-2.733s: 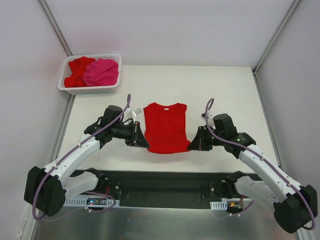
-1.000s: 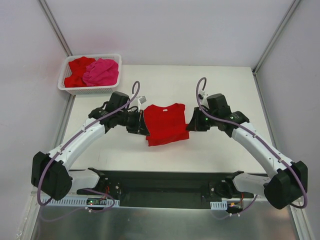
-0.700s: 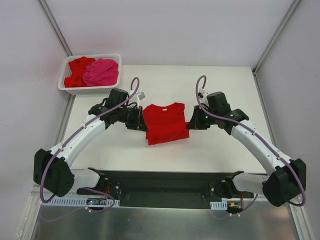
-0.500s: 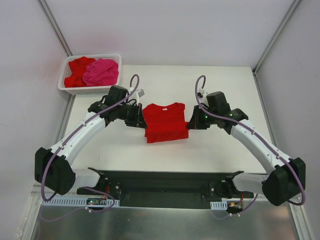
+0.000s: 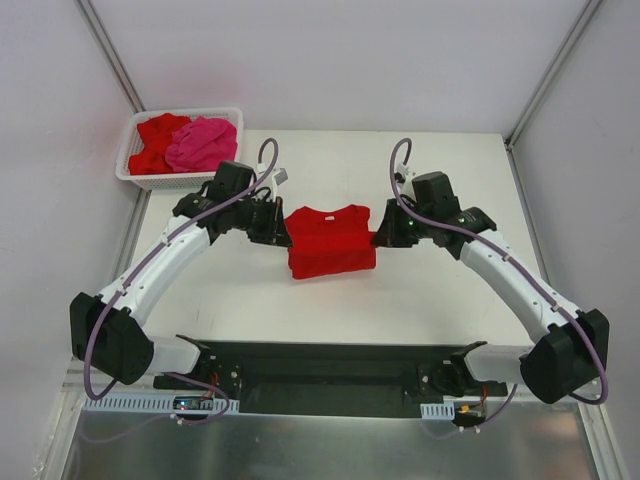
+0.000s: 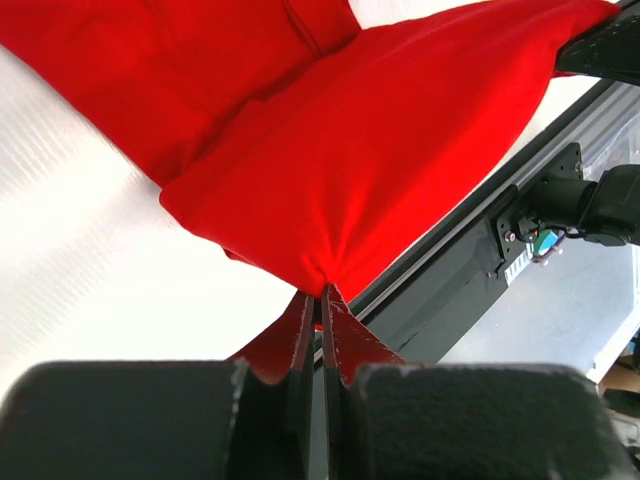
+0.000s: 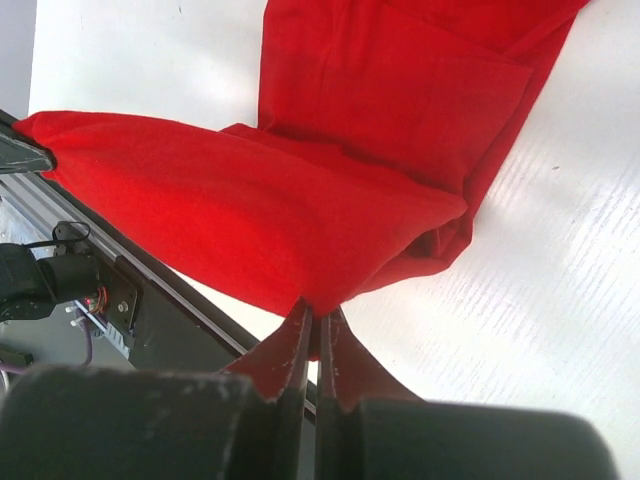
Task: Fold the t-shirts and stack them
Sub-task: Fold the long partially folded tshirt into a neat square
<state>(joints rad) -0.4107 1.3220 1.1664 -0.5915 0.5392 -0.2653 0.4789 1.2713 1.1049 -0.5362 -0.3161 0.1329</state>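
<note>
My left gripper (image 5: 285, 233) and right gripper (image 5: 378, 238) are each clamped on a side edge of the red shirt (image 5: 330, 242), which lies mid table (image 5: 450, 290) with its near part doubled over. Cloth hides what the tips pinch. The shirts (image 5: 200, 143) in the basket (image 5: 135, 178) are too bunched to count.

- A white lattice basket (image 5: 180, 181) is sitting at the far left corner of the white table (image 5: 450, 180).
- A black base plate (image 5: 330, 375) is lying along the table's near edge.
</note>
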